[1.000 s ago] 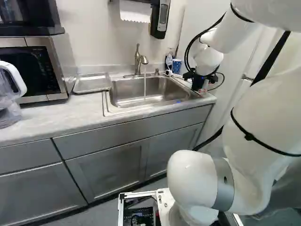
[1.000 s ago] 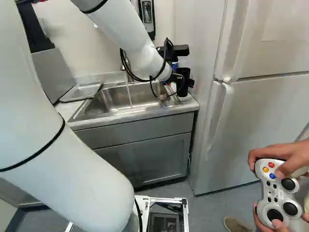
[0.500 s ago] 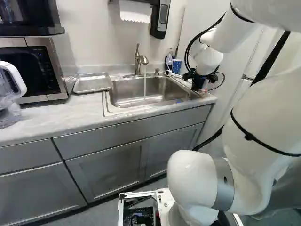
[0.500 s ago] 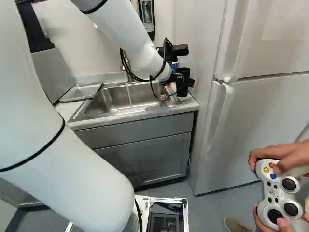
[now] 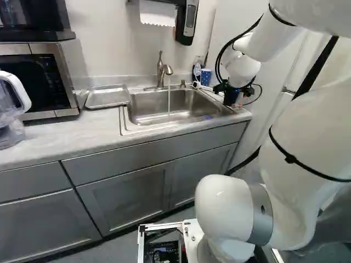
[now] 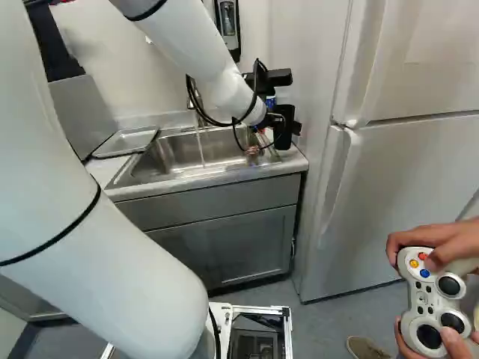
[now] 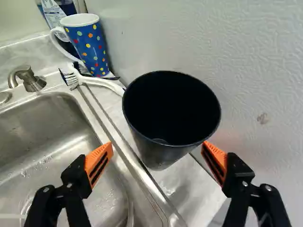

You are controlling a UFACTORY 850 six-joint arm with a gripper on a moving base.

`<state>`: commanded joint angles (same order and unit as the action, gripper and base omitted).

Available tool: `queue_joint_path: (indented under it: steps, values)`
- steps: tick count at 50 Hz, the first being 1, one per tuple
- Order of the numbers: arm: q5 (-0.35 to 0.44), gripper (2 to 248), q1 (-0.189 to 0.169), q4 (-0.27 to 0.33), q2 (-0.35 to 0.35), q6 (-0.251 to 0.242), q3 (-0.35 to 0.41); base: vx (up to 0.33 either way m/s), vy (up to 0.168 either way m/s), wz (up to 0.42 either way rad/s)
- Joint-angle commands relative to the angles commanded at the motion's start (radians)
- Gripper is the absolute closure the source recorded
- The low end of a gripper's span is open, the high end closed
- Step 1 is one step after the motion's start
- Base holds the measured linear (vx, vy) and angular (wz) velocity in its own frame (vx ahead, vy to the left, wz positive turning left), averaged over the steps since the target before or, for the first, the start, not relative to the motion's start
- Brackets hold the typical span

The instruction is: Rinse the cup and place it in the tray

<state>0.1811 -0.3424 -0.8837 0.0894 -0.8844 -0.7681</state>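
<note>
My gripper (image 5: 232, 96) is over the counter at the sink's right end in the left base view, its fingers hard to make out there. In the wrist view the gripper (image 7: 156, 160) stands open, with orange pads (image 7: 99, 163) on its fingers. A black cup (image 7: 163, 153) stands upright on the counter just ahead, mouth towards the camera, its near side reaching the gap between the fingertips. No grip on it shows. The shiny metal tray (image 5: 107, 97) lies left of the sink (image 5: 143, 109). Water runs from the faucet (image 5: 161, 71) into the basin.
Behind the cup are a blue dotted mug (image 7: 90, 45), a white-handled brush (image 7: 97, 82) and a bottle (image 7: 54, 12). The white fridge side (image 7: 255, 94) rises close beside the cup. A microwave (image 5: 41, 76) and a clear pitcher (image 5: 11, 118) stand left of the tray.
</note>
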Motion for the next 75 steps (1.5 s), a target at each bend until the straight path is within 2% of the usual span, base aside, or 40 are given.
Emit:
queue_joint_path:
  steps: [28, 29, 33, 34, 39, 40, 44, 45, 49, 50, 75]
  values:
    - [0.0, 3, -0.013, 0.0, -0.019, 0.0, -0.018, 0.0, 0.0, 0.0]
    - [0.0, 10, -0.013, 0.0, -0.019, 0.0, -0.018, 0.0, 0.0, 0.0]
    - [0.0, 10, -0.013, 0.0, -0.019, 0.0, -0.018, 0.0, 0.0, 0.0]
    - [0.0, 47, -0.013, 0.0, -0.019, 0.0, -0.018, 0.0, 0.0, 0.0]
    - [0.0, 47, -0.013, 0.0, -0.019, 0.0, -0.018, 0.0, 0.0, 0.0]
    - [0.0, 85, -0.013, 0.0, -0.019, 0.0, -0.018, 0.0, 0.0, 0.0]
    - [0.0, 85, -0.013, 0.0, -0.019, 0.0, -0.018, 0.0, 0.0, 0.0]
    - [0.0, 121, -0.013, 0.0, -0.019, 0.0, -0.018, 0.0, 0.0, 0.0]
    - [0.0, 121, -0.013, 0.0, -0.019, 0.0, -0.018, 0.0, 0.0, 0.0]
    - [0.0, 129, -0.013, 0.0, -0.019, 0.0, -0.018, 0.0, 0.0, 0.0]
    - [0.0, 129, -0.013, 0.0, -0.011, 0.0, -0.019, 0.0, 0.0, 0.0]
